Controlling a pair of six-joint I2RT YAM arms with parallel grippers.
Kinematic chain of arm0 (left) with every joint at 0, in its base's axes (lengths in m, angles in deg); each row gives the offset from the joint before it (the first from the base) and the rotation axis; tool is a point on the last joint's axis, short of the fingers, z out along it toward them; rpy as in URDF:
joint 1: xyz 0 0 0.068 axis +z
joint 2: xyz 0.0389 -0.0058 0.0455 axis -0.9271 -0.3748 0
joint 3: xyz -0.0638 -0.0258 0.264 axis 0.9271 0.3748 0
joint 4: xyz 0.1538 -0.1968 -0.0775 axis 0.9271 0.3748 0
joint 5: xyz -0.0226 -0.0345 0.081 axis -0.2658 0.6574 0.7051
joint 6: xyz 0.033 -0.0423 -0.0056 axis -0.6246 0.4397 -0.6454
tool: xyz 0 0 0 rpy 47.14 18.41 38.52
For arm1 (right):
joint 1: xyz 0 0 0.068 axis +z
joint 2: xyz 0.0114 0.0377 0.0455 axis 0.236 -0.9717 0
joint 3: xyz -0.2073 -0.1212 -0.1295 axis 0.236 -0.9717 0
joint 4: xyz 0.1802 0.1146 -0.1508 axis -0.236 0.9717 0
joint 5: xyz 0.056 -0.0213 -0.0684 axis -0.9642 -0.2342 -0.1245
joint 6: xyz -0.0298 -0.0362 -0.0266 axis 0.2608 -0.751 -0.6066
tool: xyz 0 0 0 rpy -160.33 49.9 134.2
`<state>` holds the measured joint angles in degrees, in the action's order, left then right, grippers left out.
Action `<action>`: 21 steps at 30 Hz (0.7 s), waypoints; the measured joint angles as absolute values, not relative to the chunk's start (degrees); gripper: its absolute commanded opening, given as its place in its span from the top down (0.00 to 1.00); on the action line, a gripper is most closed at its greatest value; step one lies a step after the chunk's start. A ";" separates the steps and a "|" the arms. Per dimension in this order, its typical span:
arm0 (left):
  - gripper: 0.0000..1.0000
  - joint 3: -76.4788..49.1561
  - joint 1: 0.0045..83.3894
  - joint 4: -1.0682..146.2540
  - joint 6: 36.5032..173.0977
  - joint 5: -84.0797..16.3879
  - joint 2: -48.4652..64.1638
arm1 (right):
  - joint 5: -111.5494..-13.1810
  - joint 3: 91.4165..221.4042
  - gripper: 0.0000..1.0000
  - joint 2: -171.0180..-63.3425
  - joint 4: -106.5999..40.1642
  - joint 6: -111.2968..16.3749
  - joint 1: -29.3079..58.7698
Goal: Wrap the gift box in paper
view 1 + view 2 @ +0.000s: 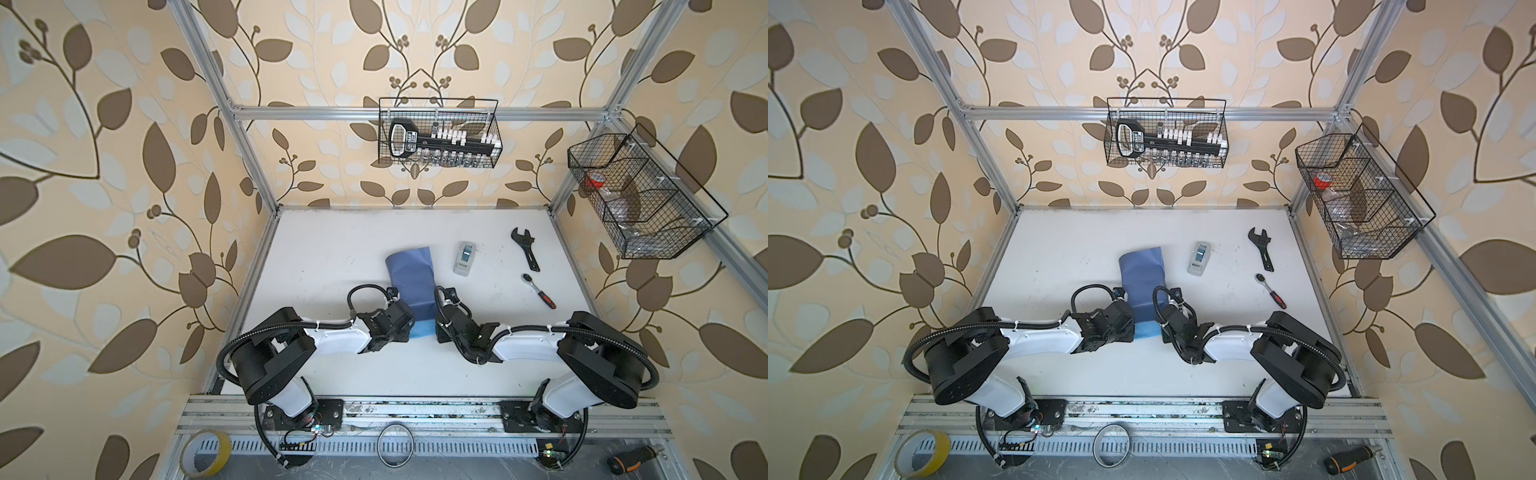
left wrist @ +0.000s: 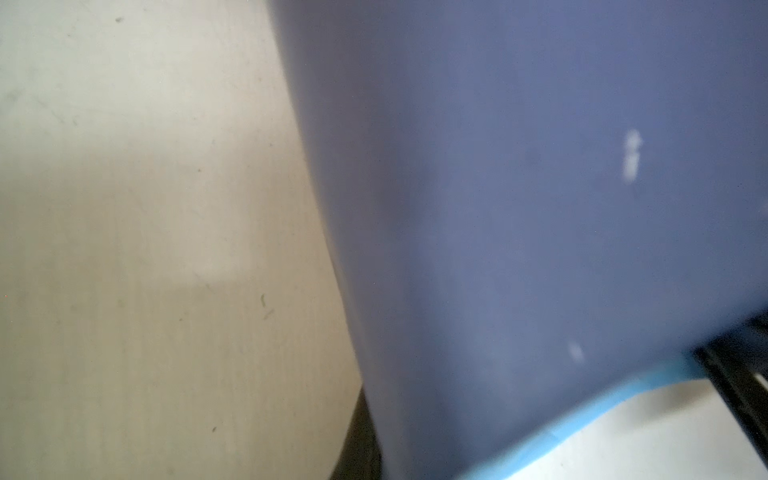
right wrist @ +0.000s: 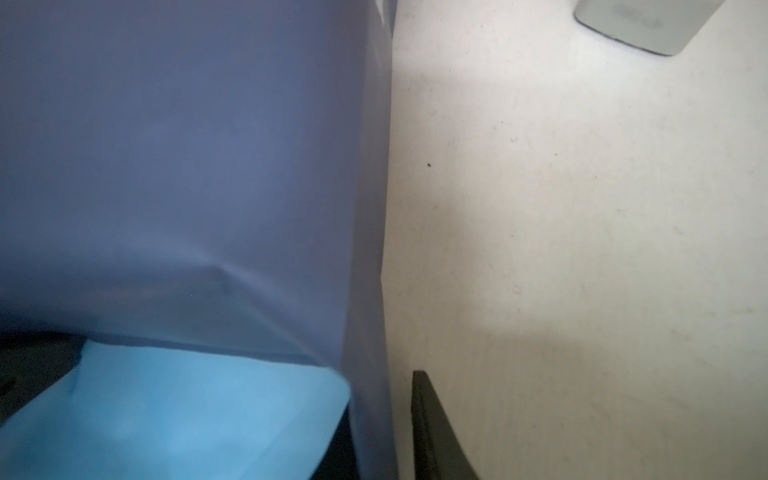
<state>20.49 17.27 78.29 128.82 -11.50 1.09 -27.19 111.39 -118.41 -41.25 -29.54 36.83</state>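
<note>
The paper (image 1: 409, 274) lies at the table's middle, folded up with its slate-blue face showing and a light-blue strip (image 1: 420, 326) at the near end; it is also in the other top view (image 1: 1142, 274). The gift box is hidden. My left gripper (image 1: 408, 323) presses on the paper's left near edge, shut on it; the left wrist view shows the sheet (image 2: 519, 208) running down into the jaws beside one dark finger (image 2: 358, 436). My right gripper (image 1: 438, 328) stands at the right near edge. Its fingers (image 3: 432, 428) are slightly apart around the paper's edge (image 3: 370, 374).
A grey-white tape dispenser (image 1: 464, 257), a black wrench (image 1: 525, 248) and a ratchet (image 1: 539, 290) lie right of the paper. Wire baskets hang on the back rail (image 1: 440, 133) and on the right frame (image 1: 640, 195). A yellow tape roll (image 1: 206, 453) sits at the front.
</note>
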 measured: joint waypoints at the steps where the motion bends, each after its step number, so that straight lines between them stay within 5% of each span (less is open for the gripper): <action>1: 1.00 20.49 17.27 78.24 128.82 -11.50 1.00 | -27.19 111.39 0.76 -118.41 -41.10 -29.46 36.85; 9: 1.00 20.49 17.27 78.22 128.79 -11.44 0.98 | -26.99 111.21 0.66 -115.03 -39.04 -29.15 36.85; 21: 1.00 20.49 17.27 78.20 128.79 -11.44 0.96 | -27.69 111.23 0.89 -117.58 -40.07 -29.04 36.80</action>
<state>20.49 17.27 78.20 128.79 -11.44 0.96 -27.69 111.23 -117.58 -40.07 -29.04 36.80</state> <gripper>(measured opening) 0.047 0.142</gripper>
